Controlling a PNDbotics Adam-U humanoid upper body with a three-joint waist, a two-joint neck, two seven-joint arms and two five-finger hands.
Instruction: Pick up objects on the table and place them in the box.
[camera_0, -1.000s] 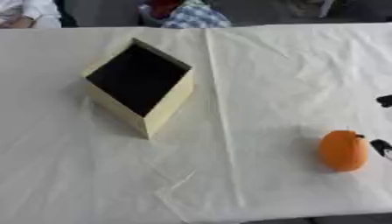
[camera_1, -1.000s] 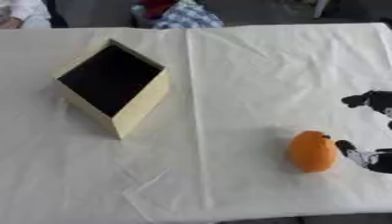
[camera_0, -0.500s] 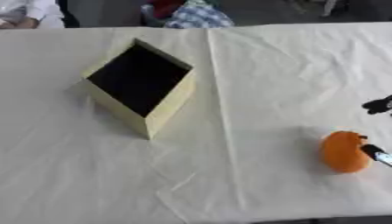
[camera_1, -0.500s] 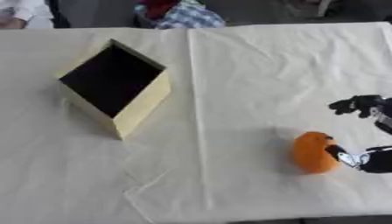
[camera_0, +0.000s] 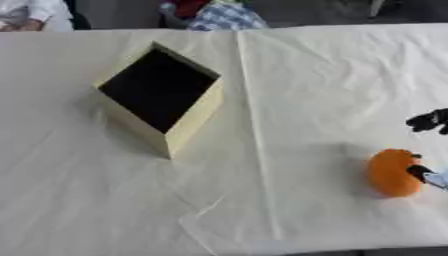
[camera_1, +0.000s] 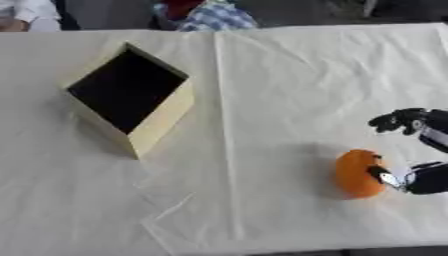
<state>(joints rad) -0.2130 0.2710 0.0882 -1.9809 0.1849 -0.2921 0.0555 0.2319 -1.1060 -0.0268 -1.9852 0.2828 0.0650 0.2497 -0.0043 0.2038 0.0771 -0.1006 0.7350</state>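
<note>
An orange (camera_1: 357, 174) is sitting on the white-covered tabletop (camera_1: 280, 90), toward the right side and well apart from the box (camera_1: 129, 97), which is lying open and looking dark and empty inside. The right hand (camera_1: 411, 150) is reaching in from the right edge beside the fruit: its thumb tip is touching the orange's right flank, while the curled fingers (camera_1: 395, 120) are hanging just above and behind it, apart from the skin. So the hand is spread around the fruit but not grasping it; nothing is being held. The left hand is showing in neither view. Judging by this, the task is only beginning. Nothing is lying in the box as far as its shadowed interior is showing, and the orange is the only loose object visible on the cloth. What is left is the whole job for this piece: closing the fingers on the orange, lifting it, carrying it leftward across the crease in the cloth, and letting it go over the box's open mouth.
</note>
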